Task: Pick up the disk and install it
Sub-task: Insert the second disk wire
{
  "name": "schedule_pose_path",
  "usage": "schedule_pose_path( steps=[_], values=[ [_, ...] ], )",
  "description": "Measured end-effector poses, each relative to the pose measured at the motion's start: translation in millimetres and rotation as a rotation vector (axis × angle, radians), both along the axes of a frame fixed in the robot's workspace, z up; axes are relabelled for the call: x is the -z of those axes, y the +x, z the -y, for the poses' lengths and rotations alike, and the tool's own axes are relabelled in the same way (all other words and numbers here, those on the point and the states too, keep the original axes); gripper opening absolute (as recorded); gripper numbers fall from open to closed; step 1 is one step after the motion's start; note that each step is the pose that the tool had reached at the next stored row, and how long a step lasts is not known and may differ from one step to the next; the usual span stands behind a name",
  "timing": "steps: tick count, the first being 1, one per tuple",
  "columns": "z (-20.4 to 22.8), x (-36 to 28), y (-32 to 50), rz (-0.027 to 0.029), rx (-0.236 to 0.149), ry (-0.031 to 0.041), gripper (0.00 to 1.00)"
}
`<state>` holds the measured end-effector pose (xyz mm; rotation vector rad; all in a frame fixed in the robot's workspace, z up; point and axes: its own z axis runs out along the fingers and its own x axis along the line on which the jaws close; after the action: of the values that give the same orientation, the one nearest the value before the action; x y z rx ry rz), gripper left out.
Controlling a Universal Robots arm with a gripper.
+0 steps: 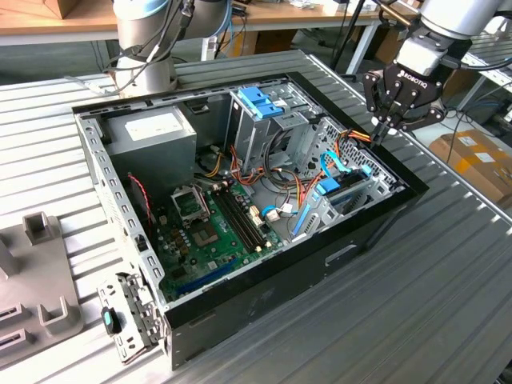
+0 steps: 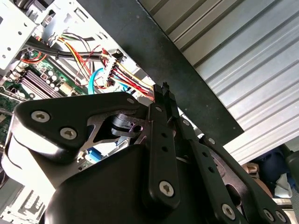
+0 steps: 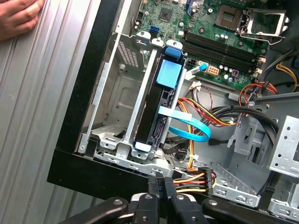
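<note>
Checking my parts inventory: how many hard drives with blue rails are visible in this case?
1: the disk stands on edge in the bay by the case wall, near the gripper. Others may be hidden.

A: Arm state?
B: Arm [image 1: 448, 20] comes in from the far corner on the exterior view's right, wrist pitched down. Gripper [image 1: 382, 128] points downward.
A: Fingers?
B: Fingertips [image 3: 159, 179] nearly together in both wrist views, red and yellow wires pinched between them.
A: Anyone else?
B: A person's hand [image 3: 18, 16] in the first wrist view, fingers curled.
</note>
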<state>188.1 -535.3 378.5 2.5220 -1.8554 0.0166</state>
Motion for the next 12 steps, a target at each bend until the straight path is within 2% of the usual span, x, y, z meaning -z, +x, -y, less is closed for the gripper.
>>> schedule_pose_path(
  steps=[3, 7, 12],
  values=[
    [0.0, 0.0, 0.0, 0.0000, 0.002, 0.0000, 0.16],
    [0.0, 0.0, 0.0, 0.0000, 0.034, 0.0001, 0.16],
    [0.0, 0.0, 0.0, 0.0000, 0.035, 0.0000, 0.16]
  ],
)
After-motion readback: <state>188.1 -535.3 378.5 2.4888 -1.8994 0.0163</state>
